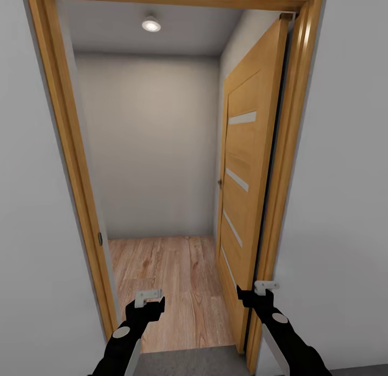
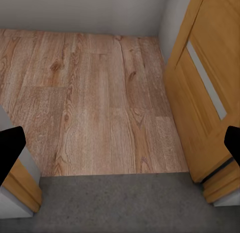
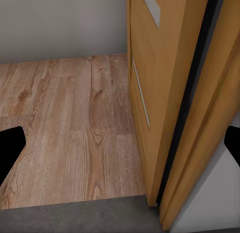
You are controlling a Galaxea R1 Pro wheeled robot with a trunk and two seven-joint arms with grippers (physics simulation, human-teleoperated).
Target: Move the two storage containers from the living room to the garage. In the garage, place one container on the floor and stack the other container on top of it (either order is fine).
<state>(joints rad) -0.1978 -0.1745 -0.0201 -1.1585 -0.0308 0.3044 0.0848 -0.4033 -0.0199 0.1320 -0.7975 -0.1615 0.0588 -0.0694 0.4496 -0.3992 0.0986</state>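
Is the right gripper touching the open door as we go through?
Cannot tell. In the head view the right gripper overlaps the open door's lower edge, but no view shows contact or a gap plainly.

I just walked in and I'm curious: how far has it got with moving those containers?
Nothing looks done yet. Both the left gripper and the right gripper are open and empty. The robot faces an open wooden door, at the seam where grey concrete floor meets wood-plank floor. Fetching and stacking both containers seems still ahead.
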